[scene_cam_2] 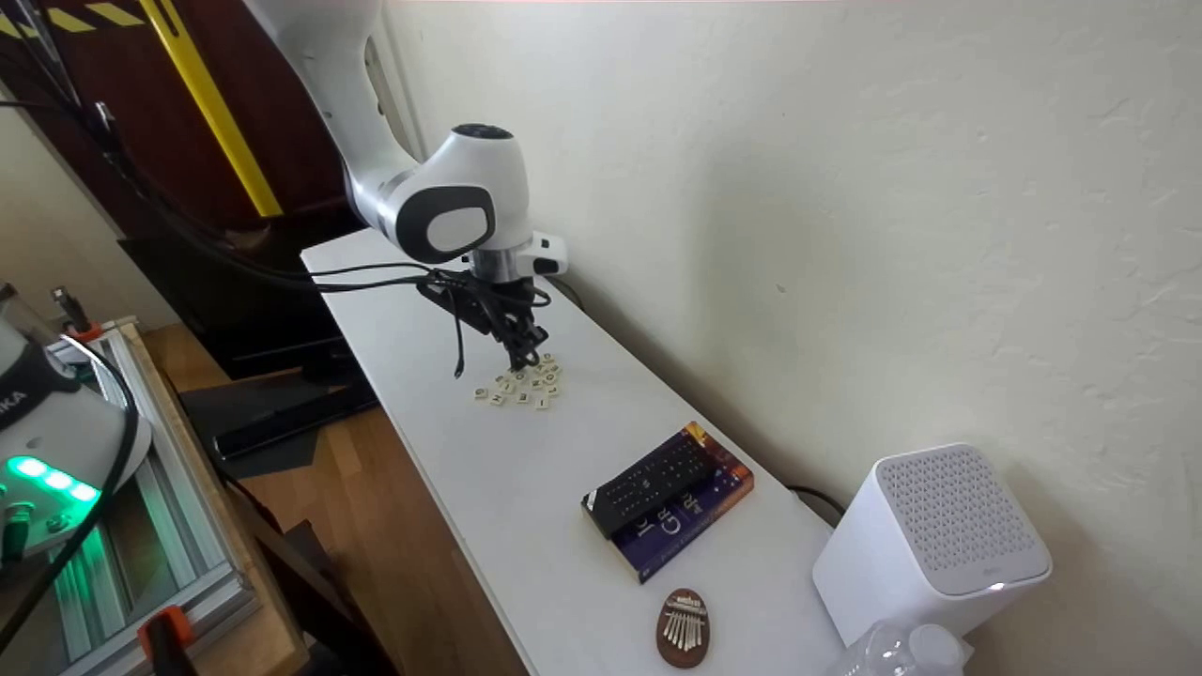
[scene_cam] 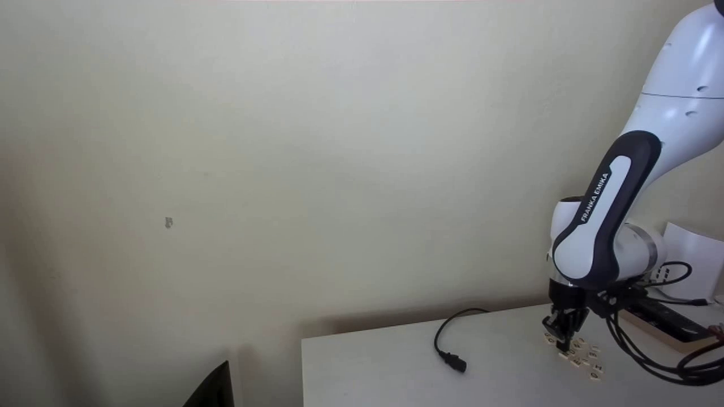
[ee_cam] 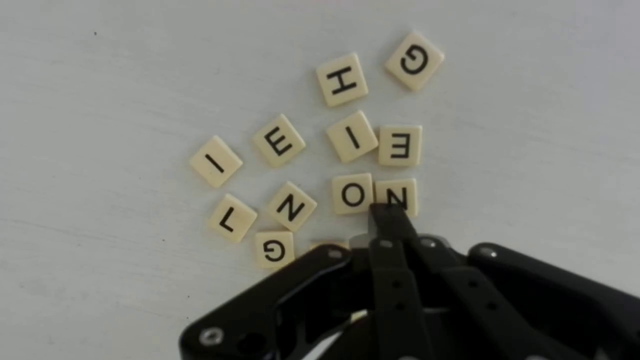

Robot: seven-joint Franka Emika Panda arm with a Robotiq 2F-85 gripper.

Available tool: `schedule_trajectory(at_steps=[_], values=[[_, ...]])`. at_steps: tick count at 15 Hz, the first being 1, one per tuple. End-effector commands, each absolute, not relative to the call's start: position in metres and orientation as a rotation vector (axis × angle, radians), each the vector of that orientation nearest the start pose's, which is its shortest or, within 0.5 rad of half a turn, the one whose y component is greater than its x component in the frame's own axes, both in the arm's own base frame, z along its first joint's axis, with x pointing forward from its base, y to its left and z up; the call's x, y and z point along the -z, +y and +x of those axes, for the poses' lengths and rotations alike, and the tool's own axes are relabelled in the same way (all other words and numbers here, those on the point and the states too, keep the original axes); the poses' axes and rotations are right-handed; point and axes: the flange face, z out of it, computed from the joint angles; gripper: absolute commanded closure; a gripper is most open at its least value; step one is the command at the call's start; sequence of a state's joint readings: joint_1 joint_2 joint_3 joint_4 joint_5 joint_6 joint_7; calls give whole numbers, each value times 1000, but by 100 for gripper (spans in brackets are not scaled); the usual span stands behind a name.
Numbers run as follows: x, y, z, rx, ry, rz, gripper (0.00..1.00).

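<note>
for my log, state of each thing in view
jaws: look shut
letter tiles: scattered, legible letters up
power cord connector: unplugged
book: closed, flat
black keypad: on book
kalimba: tines up
white grille-topped unit: light on
clear bottle: cut off, unclear
base lights: lit green

In an exterior view the camera faces the pale wall (scene_cam: 339, 169) almost squarely from well back, the arm (scene_cam: 605, 220) at the right edge; in an exterior view the gaze runs down along the desk (scene_cam_2: 507, 488), a white box (scene_cam_2: 925, 554) close at lower right and the arm at upper left. The wrist view peers straight down from very near at the letter tiles (ee_cam: 352, 137) (the hand (ee_cam: 392, 215) fills much of its lower right), which both exterior views share from farther off.
</note>
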State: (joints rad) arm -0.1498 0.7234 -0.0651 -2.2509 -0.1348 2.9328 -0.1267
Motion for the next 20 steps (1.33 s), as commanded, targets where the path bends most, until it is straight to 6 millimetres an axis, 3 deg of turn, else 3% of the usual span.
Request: schedule_trajectory(at_steps=[1,8,20], values=[[-46,-100,479,-117,-77,-3194,100],[-44,-100,472,-107,-30,-3195,100],[-32,-77,480,-102,152,-3128,100]])
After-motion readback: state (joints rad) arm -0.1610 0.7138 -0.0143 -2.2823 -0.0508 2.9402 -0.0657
